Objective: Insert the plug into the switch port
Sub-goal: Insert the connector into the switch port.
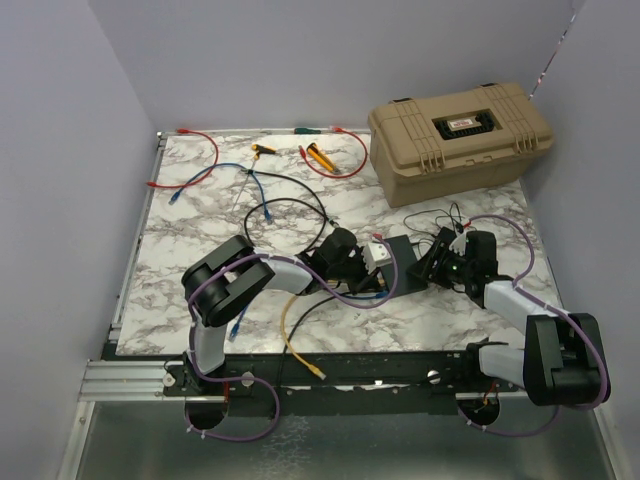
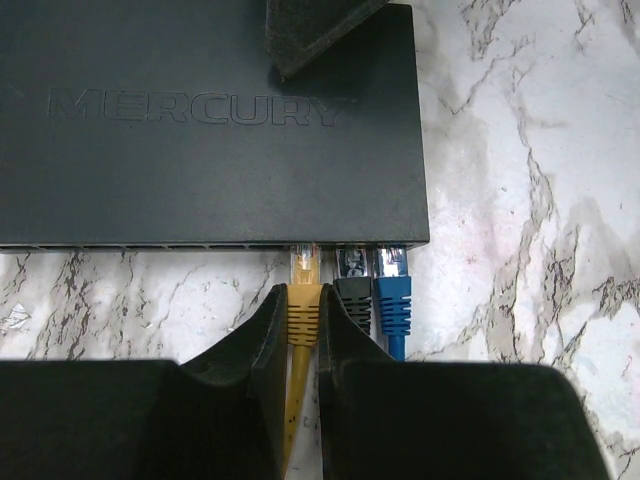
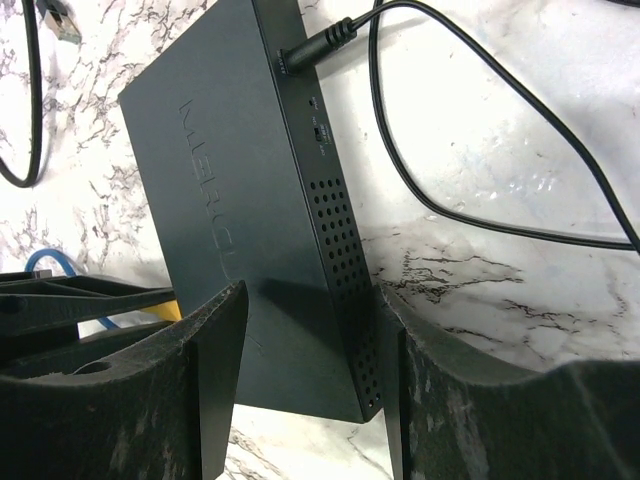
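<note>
The switch (image 2: 200,180) is a flat dark-grey box lying on the marble. My left gripper (image 2: 303,292) is shut on the yellow plug (image 2: 303,305), whose clear tip sits at a port mouth on the switch's near edge. A black plug (image 2: 352,295) and a blue plug (image 2: 393,300) sit in the ports just right of it. My right gripper (image 3: 312,290) straddles a corner of the switch (image 3: 240,150), one finger on its top face and the other against its vented side. From above, both grippers (image 1: 370,268) (image 1: 437,262) meet at the switch (image 1: 400,255).
The big tan case (image 1: 458,140) stands at the back right. The thin black power cord (image 3: 450,190) loops over the marble beside the switch. Loose red (image 1: 200,150), blue (image 1: 210,175) and black (image 1: 290,210) cables lie at the back left. The yellow cable (image 1: 290,335) trails toward the near edge.
</note>
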### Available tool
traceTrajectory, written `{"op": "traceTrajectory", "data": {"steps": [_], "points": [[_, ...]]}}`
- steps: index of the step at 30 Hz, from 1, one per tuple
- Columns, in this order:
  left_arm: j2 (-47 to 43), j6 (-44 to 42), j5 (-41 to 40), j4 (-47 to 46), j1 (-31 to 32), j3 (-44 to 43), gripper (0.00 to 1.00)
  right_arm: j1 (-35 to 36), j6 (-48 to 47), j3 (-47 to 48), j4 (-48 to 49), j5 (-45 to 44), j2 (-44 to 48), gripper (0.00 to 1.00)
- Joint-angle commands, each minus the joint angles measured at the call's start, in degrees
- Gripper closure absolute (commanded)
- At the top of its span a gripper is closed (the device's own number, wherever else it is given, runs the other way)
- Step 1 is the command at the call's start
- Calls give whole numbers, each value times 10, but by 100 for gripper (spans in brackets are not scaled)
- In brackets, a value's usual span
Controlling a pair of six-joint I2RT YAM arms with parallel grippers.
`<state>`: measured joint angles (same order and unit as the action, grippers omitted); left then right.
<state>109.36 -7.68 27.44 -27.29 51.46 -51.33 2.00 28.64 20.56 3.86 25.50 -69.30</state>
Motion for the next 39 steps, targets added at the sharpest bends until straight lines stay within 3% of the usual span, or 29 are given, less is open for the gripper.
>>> {"op": "traceTrajectory", "data": {"steps": [1, 13, 20, 27, 36, 39], "points": [[16, 22, 4, -72, 20, -36, 100, 13, 24, -24, -10, 97, -14, 45], [21, 20, 9, -73, 20, -55, 99, 13, 26, -31, -20, 56, 6, 45], [-3, 10, -26, -46, 20, -29, 73, 12, 15, -17, -67, -27, 36, 43], [-32, -30, -51, 55, 17, -36, 55, 12, 9, -16, -73, -70, 36, 42], [-33, -64, -10, 188, 0, -84, 51, 13, 2, -16, -73, -80, 28, 41], [-28, -70, -35, 229, -2, -102, 51, 13, -2, -14, -71, -74, 19, 41]]}}
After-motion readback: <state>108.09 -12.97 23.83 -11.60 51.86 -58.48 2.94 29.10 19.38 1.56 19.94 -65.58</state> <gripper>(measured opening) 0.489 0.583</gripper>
